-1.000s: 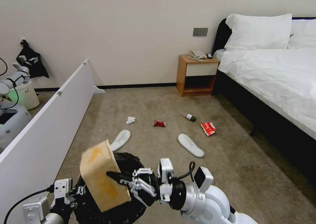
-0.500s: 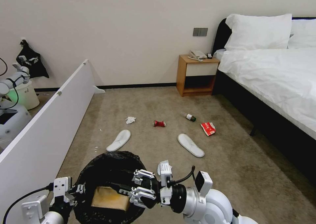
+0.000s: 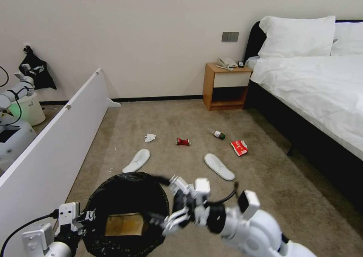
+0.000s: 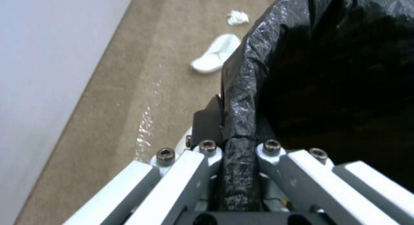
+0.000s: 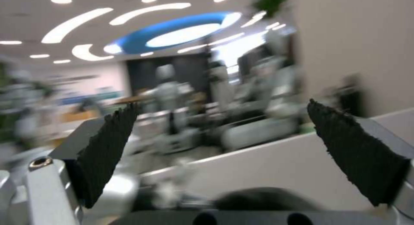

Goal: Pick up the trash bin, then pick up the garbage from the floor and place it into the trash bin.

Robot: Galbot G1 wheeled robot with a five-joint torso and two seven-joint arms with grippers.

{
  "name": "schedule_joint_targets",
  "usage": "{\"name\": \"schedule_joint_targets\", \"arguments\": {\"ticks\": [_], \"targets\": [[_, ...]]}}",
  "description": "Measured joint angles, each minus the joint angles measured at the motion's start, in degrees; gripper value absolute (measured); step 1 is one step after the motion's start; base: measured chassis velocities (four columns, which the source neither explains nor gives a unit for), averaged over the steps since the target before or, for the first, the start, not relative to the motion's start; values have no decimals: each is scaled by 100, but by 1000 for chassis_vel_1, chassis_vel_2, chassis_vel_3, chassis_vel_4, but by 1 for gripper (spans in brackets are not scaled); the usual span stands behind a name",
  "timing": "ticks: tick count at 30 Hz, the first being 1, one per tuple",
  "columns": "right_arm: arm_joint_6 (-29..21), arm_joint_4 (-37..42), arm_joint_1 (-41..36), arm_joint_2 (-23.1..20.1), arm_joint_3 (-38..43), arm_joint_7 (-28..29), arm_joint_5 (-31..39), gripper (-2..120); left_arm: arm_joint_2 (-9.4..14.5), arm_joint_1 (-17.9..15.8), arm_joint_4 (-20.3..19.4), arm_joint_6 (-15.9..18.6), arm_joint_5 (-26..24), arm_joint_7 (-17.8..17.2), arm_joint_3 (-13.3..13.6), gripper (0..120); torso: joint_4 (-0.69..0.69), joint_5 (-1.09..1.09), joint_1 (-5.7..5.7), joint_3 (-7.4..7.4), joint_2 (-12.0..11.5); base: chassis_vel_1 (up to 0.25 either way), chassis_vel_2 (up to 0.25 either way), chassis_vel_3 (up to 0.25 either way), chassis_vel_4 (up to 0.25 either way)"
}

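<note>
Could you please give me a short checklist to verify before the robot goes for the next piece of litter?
1. Left gripper clamped on the trash bin rim: ok.
2. Brown cardboard lying inside the bin: ok.
3. Right gripper open and holding nothing: ok.
4. Right gripper clear of the bin's rim: ok.
5. Slipper beyond the bin unobstructed on the carpet: ok.

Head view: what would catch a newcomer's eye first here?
The trash bin at the near edge, held at its rim by the left gripper, with brown cardboard lying inside. The right gripper hangs open over the bin's rim. Beyond, litter dots the carpet: two slippers, a tissue, a red can, a bottle and a red packet.
</note>
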Motion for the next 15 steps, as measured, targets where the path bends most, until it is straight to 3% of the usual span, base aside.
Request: {"name": "schedule_joint_targets", "arguments": {"ticks": [2, 4, 5, 7, 9, 10, 13, 15], "targets": [[38, -24, -209, 12, 440, 246, -158, 100, 24, -39, 2, -1, -55, 2, -57, 3, 0, 0, 0, 0, 0, 0, 0, 0, 0], [176, -25, -706, 32, 1080, 870, -696, 100, 69, -119, 16, -16, -82, 1, -156, 3, 0, 0, 0, 0, 1, 0, 0, 0, 0], [176, -25, -706, 32, 1080, 870, -696, 100, 69, -119, 16, -16, -82, 1, -156, 3, 0, 0, 0, 0, 1, 0, 0, 0, 0], [295, -15, -1146, 91, 1410, 1411, -1185, 100, 94, -161, 81, -31, -68, 7, -194, 3, -1, 0, 0, 0, 1, 0, 0, 0, 0], [312, -14, -1261, 111, 1497, 1584, -1321, 100, 98, -171, 109, -36, -48, 8, -199, 3, -2, 0, 0, 0, 1, 0, 0, 0, 0], [329, -12, -1578, 177, 1760, 2109, -1721, 100, 100, -183, 178, -67, 36, 25, -205, 3, 0, 0, 0, 0, 1, 0, 0, 0, 0], [327, -12, -1697, 199, 1879, 2331, -1888, 100, 100, -187, 203, -77, 57, 32, -205, 3, 2, 0, 0, 0, 1, 0, 0, 0, 0], [183, -49, -2018, 289, 2183, 2830, -2248, 100, 74, -236, 273, -101, 146, 50, -211, 3, 2, -1, 0, 0, 1, 0, 0, 0, 0]]}}
